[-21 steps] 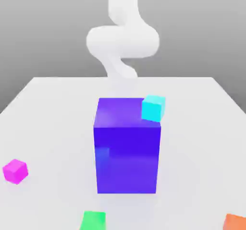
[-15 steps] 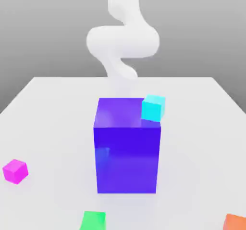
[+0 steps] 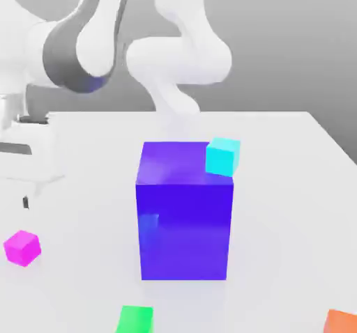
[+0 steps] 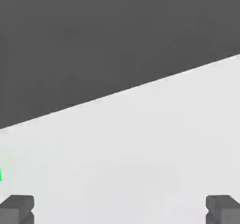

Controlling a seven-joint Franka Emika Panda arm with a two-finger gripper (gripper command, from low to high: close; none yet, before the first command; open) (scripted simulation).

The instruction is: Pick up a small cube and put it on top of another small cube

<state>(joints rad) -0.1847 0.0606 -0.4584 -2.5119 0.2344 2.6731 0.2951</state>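
Note:
The small cube (image 3: 22, 246), bright magenta-pink, rests on the white table (image 3: 77, 185) at the exterior view's left, near the front. My gripper (image 3: 26, 201) hangs well above the table and nearer the front than the cube, not touching it. In the hand view the gripper (image 4: 120, 211) is open, its two dark fingertips (image 4: 18, 209) spread wide over bare table with nothing between them.
A big blue-purple block (image 3: 185, 213) stands mid-table, with a small cyan cube (image 3: 223, 156) at its upper right corner. A green cube (image 3: 134, 320) and an orange cube (image 3: 342, 322) lie at the front edge. The table's far edge (image 4: 122, 93) crosses the hand view.
The arm has swung down into view at the exterior view's left, bringing the hand high over the table, nearer the front than the magenta cube. None of the cubes has moved.

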